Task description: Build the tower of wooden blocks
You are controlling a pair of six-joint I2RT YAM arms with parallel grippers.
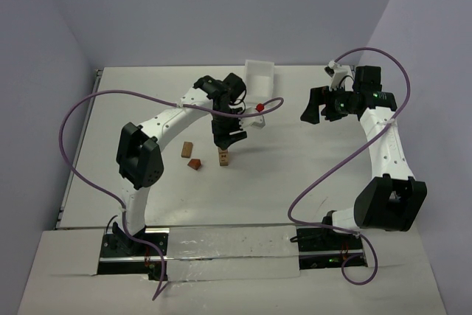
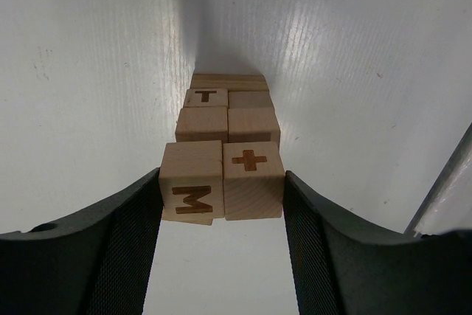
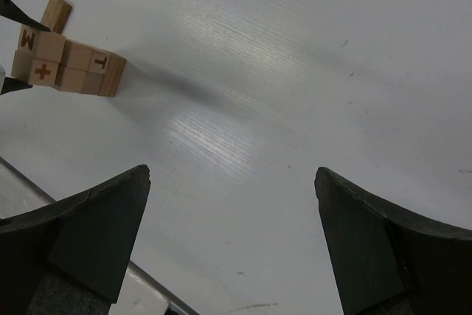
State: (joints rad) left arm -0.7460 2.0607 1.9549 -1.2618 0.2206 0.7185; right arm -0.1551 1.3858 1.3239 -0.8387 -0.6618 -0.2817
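**Left fingers on tower top, right jaws wide**

One wood block tower (image 1: pixel 223 156) stands mid-table (image 1: pixel 280 160), directly under the left gripper (image 1: pixel 223 139). Left wrist view: three tiers of two cubes, six in all, on one flat base piece. The top pair (image 2: pixel 221 186), marked M and +, is pinched between the two left fingers, which touch its outer faces. Left of the tower lie two loose pieces: one tan block (image 1: pixel 187 150) and one reddish-brown piece (image 1: pixel 195 163). One white tray (image 1: pixel 259 77) sits at the far edge. The right gripper (image 1: pixel 316 105) is well apart, fingers spread wide.

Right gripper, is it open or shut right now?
Open: the right gripper gapes wide, only table surface showing in the gap.
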